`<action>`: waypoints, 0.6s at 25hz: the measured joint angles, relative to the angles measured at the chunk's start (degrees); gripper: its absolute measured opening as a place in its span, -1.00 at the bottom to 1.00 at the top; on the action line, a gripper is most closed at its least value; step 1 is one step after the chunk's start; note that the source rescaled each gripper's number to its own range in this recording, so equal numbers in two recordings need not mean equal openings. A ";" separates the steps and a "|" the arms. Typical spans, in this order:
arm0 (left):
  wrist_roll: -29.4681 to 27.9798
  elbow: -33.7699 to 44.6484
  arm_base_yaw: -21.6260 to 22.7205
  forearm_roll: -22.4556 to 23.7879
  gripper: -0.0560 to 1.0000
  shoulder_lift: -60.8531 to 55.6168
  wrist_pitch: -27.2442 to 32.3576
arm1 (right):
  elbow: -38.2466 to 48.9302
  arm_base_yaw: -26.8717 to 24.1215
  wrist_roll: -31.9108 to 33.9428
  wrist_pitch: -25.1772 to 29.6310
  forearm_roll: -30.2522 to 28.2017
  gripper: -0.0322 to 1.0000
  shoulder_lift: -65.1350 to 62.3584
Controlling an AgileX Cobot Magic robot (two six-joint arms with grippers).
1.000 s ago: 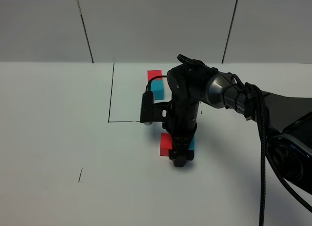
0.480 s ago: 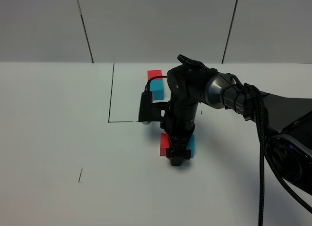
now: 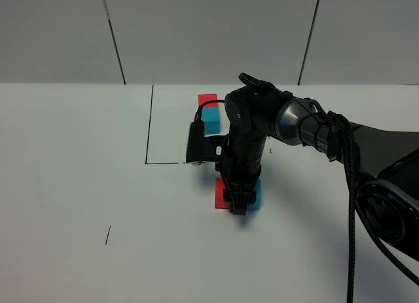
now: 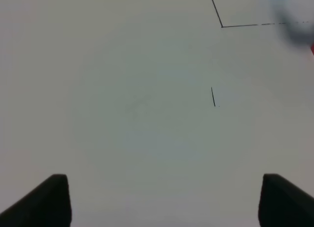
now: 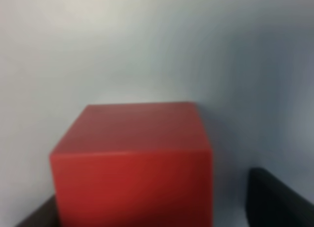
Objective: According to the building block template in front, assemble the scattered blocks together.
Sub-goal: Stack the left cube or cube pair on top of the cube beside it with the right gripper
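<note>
The template, a red cube (image 3: 207,100) joined to a cyan cube (image 3: 211,120), lies inside the drawn square at the back. The scattered red cube (image 3: 221,193) and cyan cube (image 3: 255,194) sit side by side in front of the square, their meeting faces hidden by my right gripper (image 3: 237,205), which points down over them. In the right wrist view the red cube (image 5: 132,158) sits between the spread fingers (image 5: 279,197), with a gap on one side; the gripper (image 5: 157,210) is open. My left gripper (image 4: 162,202) is open and empty over bare table.
A black drawn square outline (image 3: 149,129) marks the template area, and a short black tick (image 3: 108,235) lies at the front left. The right arm (image 3: 308,126) reaches in from the right. The left arm is out of the exterior high view.
My right gripper has shifted slightly back and to the left over the two cubes, uncovering more of the cyan cube. The cubes and the template have stayed put.
</note>
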 joint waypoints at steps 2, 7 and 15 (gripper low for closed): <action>0.00 0.00 0.00 0.00 0.29 0.00 0.00 | 0.00 0.00 0.00 0.00 0.00 -0.69 0.00; 0.00 0.00 0.00 0.00 0.29 0.00 0.00 | 0.00 0.00 0.00 0.00 0.00 -0.93 0.00; 0.00 0.00 0.00 0.00 0.29 0.00 0.00 | 0.00 0.00 0.00 0.00 0.00 -0.93 0.00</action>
